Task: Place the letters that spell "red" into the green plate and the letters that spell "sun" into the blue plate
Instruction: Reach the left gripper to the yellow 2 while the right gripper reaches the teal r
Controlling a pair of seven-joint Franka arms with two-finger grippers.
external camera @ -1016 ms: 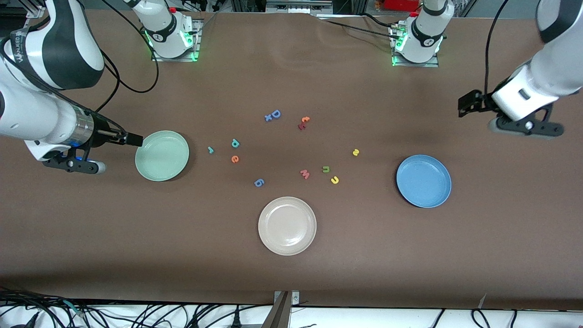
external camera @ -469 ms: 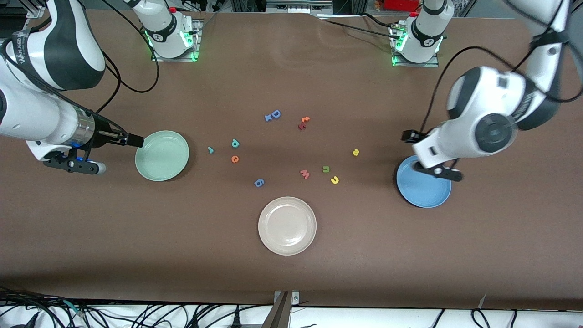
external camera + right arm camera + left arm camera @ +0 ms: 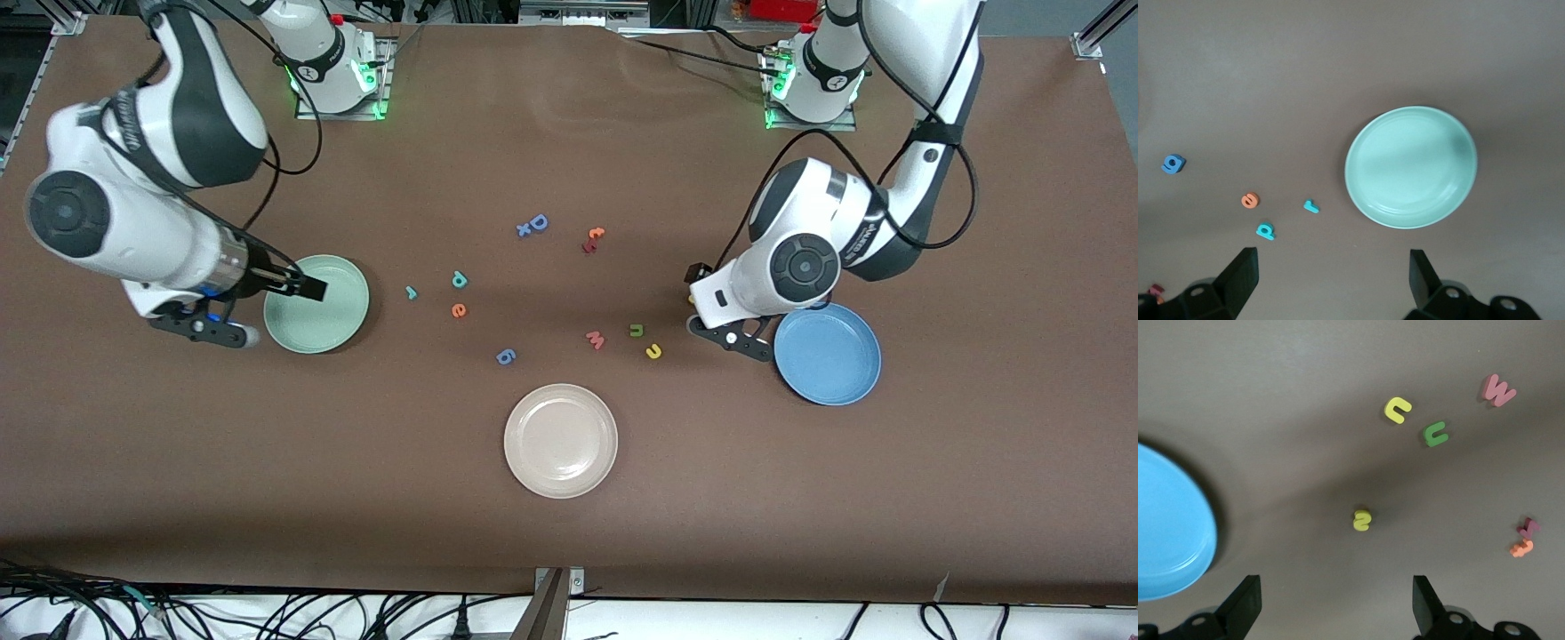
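The teal "r", teal "d" and orange "e" lie close together beside the green plate. My right gripper hangs open and empty over that plate's edge; its wrist view shows the green plate, "r", "d" and "e". The olive "n" and yellow "u" lie beside the blue plate. My left gripper is open and empty just short of the yellow "s", which its hand hides in the front view.
A cream plate sits nearest the front camera. A pink "w" lies next to the "n". A blue "6"-like piece, a blue "D" and a red and orange pair lie around the middle.
My left arm swung in from its end of the table, past the blue plate, to over the "s". My right gripper edged over the green plate's rim. No letter moved.
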